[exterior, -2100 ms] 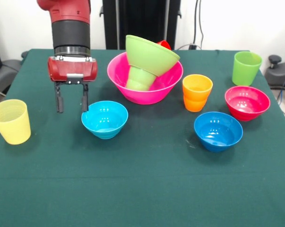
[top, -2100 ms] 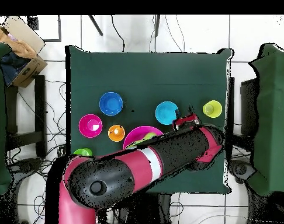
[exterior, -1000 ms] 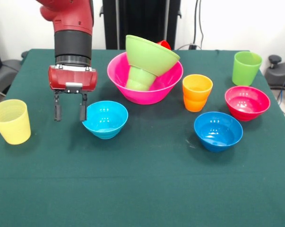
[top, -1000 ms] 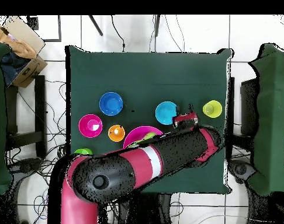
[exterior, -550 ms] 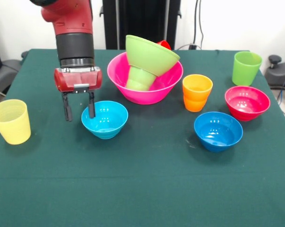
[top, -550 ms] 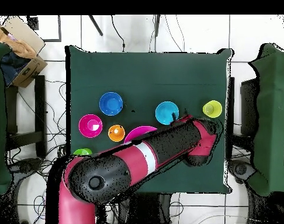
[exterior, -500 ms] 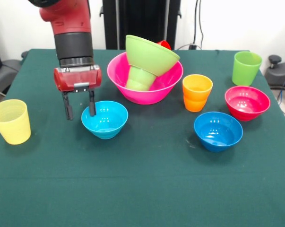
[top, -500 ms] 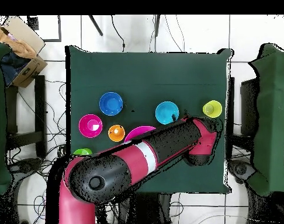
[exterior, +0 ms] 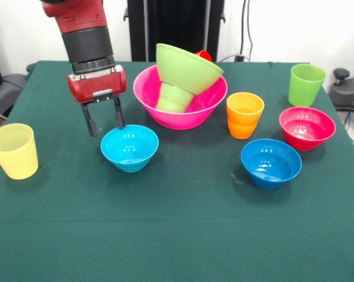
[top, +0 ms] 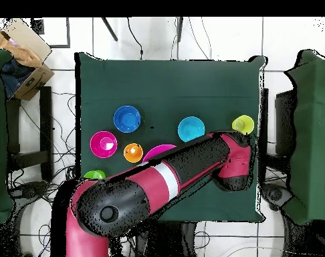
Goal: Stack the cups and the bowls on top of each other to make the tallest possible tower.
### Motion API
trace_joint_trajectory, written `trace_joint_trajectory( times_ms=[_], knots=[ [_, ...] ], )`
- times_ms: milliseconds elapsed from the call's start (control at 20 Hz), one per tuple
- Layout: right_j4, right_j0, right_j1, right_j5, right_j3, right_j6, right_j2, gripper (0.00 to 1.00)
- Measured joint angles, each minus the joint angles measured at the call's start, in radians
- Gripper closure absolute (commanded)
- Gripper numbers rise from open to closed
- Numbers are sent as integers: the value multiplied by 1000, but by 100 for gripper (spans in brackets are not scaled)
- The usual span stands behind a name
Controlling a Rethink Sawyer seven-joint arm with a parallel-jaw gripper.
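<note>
Since the earlier frame we see our hand (exterior: pixel 104 122) lift and tilt beside the light blue bowl (exterior: pixel 130 147), fingers spread, grasping nothing. On the surface (exterior: pixel 177 223) the tower (exterior: pixel 182 82) leans inside the pink bowl (exterior: pixel 209 103), well apart from the yellow cup (exterior: pixel 14 151).

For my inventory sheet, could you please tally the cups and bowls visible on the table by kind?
Cups: 5 (pale yellow, orange, tall lime green, small green, red, only its rim showing)
Bowls: 5 (large pink, lime green, light blue, darker blue, magenta)
Total: 10
</note>
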Motion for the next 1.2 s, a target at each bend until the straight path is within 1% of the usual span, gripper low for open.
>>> trace_joint_trajectory(
  times_ms=[100, 800, 950, 1200],
  knots=[
    [22, 0, 0, 12, 0, 0, 0, 0],
    [57, 0, 0, 16, 0, 0, 0, 0],
    [57, 3, 2, 22, 0, 0, 0, 0],
    [8, 33, 32, 65, -1, 0, -9, 0]
  ],
)
